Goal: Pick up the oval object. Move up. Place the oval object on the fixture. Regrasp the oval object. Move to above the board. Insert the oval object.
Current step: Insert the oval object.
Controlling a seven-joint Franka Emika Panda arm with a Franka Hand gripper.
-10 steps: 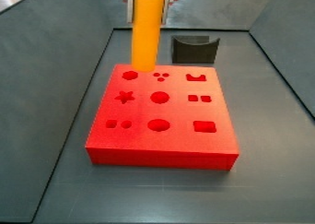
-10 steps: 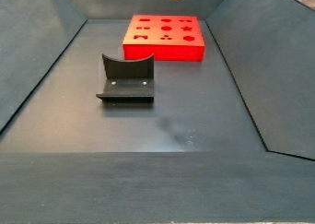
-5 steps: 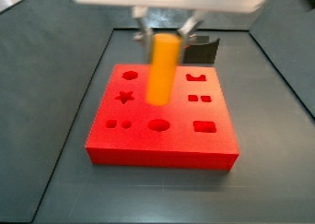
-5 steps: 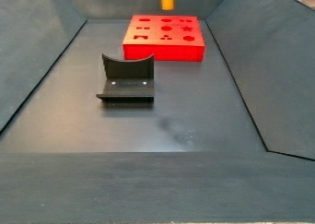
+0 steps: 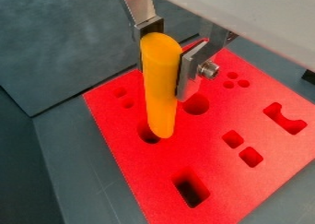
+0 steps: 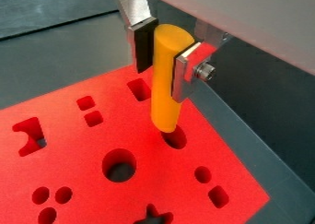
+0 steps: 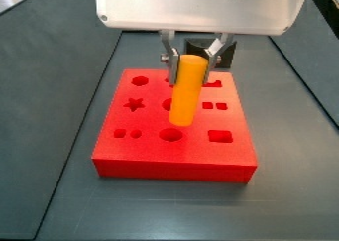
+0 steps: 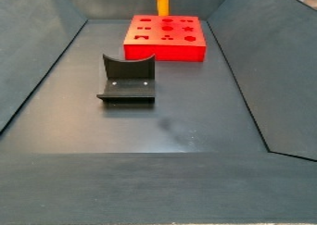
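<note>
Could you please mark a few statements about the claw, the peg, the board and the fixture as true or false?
1. The claw grips the peg upright. True.
2. The peg lies flat on the board. False: it hangs upright over the board, in the claw.
3. The fixture stands on the floor, apart from the board. True.
4. The fixture holds the peg. False: its notch is empty.
5. The board is blue. False: it is red.

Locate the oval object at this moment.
The oval object hangs upright in the gripper, shut on its top, over the middle of the red board.
</note>
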